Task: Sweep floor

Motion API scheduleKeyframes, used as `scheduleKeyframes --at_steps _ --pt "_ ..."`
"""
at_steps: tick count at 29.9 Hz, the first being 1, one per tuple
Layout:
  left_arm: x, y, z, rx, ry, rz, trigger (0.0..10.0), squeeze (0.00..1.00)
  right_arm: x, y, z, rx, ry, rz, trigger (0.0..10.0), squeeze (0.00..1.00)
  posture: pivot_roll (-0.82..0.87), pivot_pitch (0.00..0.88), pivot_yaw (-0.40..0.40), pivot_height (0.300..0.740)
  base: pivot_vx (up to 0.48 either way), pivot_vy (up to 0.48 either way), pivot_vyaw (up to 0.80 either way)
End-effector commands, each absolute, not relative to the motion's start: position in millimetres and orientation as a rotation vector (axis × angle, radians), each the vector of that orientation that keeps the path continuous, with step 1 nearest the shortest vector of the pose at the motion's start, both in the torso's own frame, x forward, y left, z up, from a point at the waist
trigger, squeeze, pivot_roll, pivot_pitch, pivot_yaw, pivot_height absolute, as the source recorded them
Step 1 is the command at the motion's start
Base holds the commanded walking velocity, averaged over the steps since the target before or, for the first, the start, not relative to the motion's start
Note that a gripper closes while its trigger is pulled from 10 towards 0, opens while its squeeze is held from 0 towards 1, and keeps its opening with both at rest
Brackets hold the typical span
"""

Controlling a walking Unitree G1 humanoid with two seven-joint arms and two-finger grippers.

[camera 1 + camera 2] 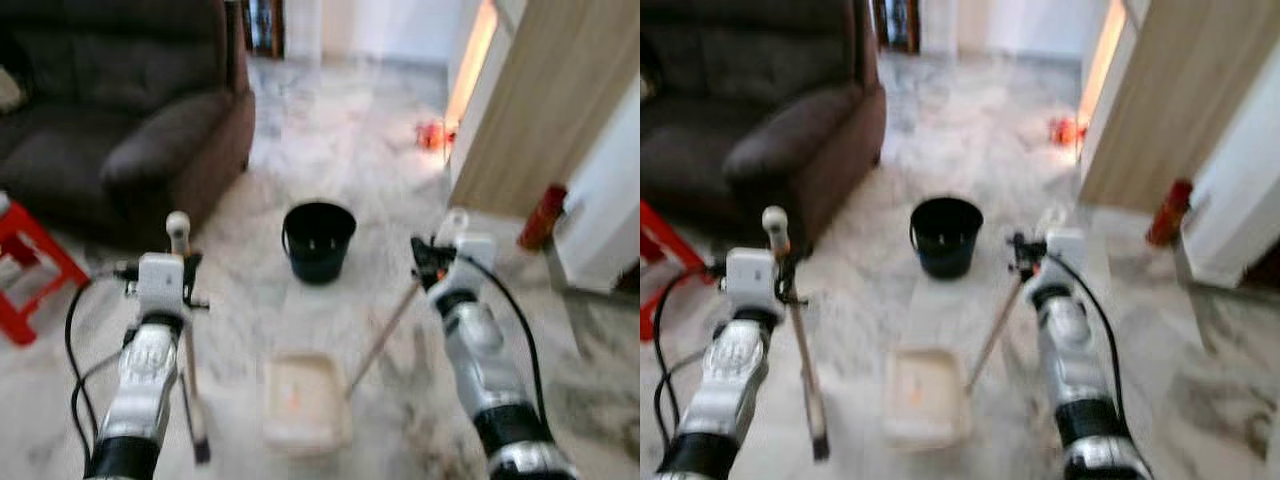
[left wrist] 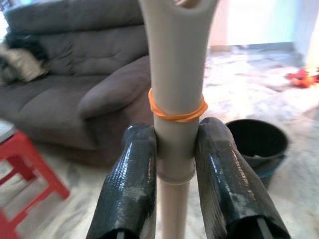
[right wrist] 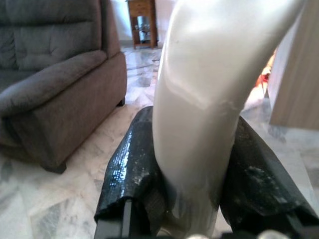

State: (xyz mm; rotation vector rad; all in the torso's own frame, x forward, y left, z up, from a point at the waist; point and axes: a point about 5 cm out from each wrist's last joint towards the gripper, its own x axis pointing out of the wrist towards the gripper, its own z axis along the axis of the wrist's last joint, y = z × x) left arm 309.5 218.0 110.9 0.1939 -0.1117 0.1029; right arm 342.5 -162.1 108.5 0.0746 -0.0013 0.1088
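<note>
The left gripper (image 2: 177, 149) is clamping its two black fingers (image 2: 130, 184) tight around the pale beige plastic broom handle (image 2: 175, 69), just under an orange rubber band (image 2: 177, 112) wrapped on the shaft. From the head camera that stick is running nearly upright, leaning a little, down to a dark tip (image 1: 200, 448) touching the marbled white floor (image 1: 330, 140) by the robot's left side. Over on the other side, the right gripper (image 3: 192, 164) is squeezing the curved cream grip of the long-handled dustpan (image 3: 209, 89), fingers closed hard on it. Its thin stick (image 1: 385, 335) is slanting down and inward to the pale rectangular dustpan tray (image 1: 305, 400), which is sitting flat on the floor between the two arms, something small and orange lying in it. So the broom tip is lying just left of the tray, and the sweep looks to be a short pull rightward toward the tray.

Straight ahead a black plastic bucket (image 1: 318, 240) is standing beyond the tray, well apart. A dark brown fabric sofa (image 1: 120, 120) is filling the left, with a red stool (image 1: 30, 265) beside it. A wooden door panel (image 1: 560, 110) is on the right.
</note>
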Motion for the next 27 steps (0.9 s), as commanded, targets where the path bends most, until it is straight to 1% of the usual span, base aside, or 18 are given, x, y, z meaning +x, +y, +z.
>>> scheduleKeyframes --at_steps 1,27 --pt "312.7 215.1 121.3 0.193 -0.155 0.097 10.0 0.0 347.0 -155.3 123.4 0.116 -0.062 0.123 10.0 0.0 0.03 0.0 -0.024 0.74 0.322 0.0 0.0" --pt "312.9 217.5 121.8 0.195 -0.155 0.105 10.0 0.0 347.1 -155.0 123.4 0.124 -0.061 0.112 10.0 0.0 0.03 0.0 -0.027 0.74 0.319 0.0 0.0"
